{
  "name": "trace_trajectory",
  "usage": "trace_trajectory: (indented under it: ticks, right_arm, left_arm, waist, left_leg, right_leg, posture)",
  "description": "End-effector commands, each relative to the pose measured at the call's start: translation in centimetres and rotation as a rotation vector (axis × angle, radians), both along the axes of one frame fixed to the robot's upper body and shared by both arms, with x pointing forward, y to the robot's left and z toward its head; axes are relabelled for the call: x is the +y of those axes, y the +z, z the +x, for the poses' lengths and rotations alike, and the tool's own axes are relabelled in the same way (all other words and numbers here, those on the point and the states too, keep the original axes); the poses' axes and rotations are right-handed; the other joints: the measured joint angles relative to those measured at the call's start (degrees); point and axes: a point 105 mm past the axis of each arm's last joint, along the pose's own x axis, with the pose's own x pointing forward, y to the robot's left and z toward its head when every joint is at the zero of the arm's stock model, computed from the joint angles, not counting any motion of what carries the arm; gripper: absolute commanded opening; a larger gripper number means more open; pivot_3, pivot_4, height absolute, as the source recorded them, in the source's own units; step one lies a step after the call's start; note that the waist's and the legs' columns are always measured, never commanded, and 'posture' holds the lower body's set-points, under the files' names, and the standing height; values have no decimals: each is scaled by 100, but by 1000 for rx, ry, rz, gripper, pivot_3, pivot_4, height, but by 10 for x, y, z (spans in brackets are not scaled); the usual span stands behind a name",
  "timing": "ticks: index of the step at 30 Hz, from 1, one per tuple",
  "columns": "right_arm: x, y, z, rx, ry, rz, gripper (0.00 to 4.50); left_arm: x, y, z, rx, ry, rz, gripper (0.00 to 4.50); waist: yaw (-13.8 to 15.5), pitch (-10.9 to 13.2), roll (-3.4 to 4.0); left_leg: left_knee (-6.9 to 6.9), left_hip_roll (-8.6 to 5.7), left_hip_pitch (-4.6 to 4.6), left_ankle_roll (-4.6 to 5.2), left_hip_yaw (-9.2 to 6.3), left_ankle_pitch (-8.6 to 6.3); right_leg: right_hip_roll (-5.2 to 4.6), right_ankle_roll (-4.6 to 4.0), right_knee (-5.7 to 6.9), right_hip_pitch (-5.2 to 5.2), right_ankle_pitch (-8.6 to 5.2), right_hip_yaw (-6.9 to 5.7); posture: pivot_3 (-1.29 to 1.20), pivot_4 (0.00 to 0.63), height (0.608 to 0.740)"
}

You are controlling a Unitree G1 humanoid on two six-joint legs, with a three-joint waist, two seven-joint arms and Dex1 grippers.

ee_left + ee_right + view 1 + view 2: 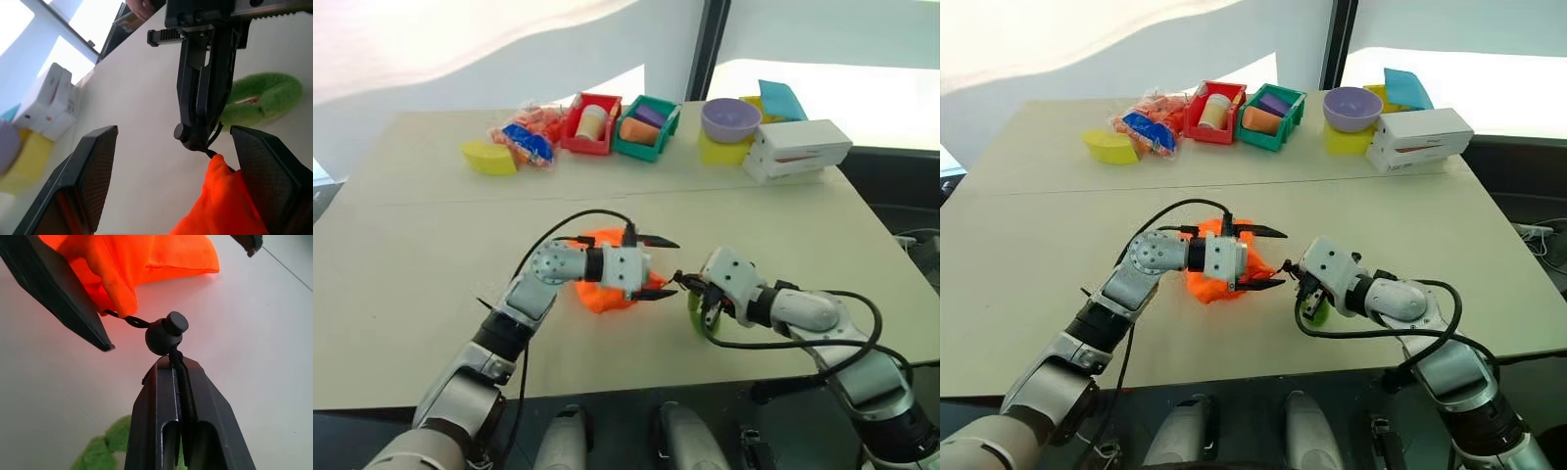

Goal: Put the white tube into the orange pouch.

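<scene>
Pouch, bright orange soft fabric, w/ no white tube in sight: right gripper pinches black drawstring cord, left gripper spread wide, apparently cinching shut.

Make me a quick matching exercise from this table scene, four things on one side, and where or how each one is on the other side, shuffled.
Things:
1. left gripper
2. right gripper
3. orange pouch
4. purple bowl

States or places:
A. at the far side of the table, on a yellow block
B. shut on the black cord
C. open, at the pouch
D. lying on the table between the two arms

Pairs: 1-C, 2-B, 3-D, 4-A
</scene>
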Motion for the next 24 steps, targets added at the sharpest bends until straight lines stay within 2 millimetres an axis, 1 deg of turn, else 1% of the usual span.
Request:
trace_trajectory:
  ticks: [1,4,10,15,24]
  right_arm:
    - [2,15,-2,-49,11,19,0]
    - [2,15,-2,-46,10,21,0]
    - [4,19,-3,-55,22,25,0]
    - [5,23,-6,-60,40,33,0]
    - [7,24,-5,-57,43,35,0]
  left_arm:
    - [-6,4,-7,-182,-54,8,3925]
    - [-8,-1,-10,-282,-63,16,3925]
    - [-15,-7,-6,-357,-47,26,3925]
    - [-15,-8,-4,-375,-52,25,3925]
    - [-14,-6,-5,-399,-69,23,3925]
  waist:
    - [0,0,0]
    - [0,0,0]
    - [-2,0,0]
    - [-2,0,0]
    - [-2,0,0]
  left_leg:
    - [0,0,0,0,0,0]
    - [0,0,0,0,0,0]
    - [0,0,0,0,1,0]
    - [0,0,0,0,1,0]
    - [0,0,0,0,1,0]
  right_leg:
    - [0,0,0,0,0,0]
    - [0,2,0,0,0,0]
    - [0,6,0,0,-1,0]
    - [0,8,1,0,0,-1]
    - [0,8,1,0,1,-1]
  posture:
    - [0,150,740]
    - [0,150,740]
    - [0,150,740]
    - [0,150,740]
    - [0,150,740]
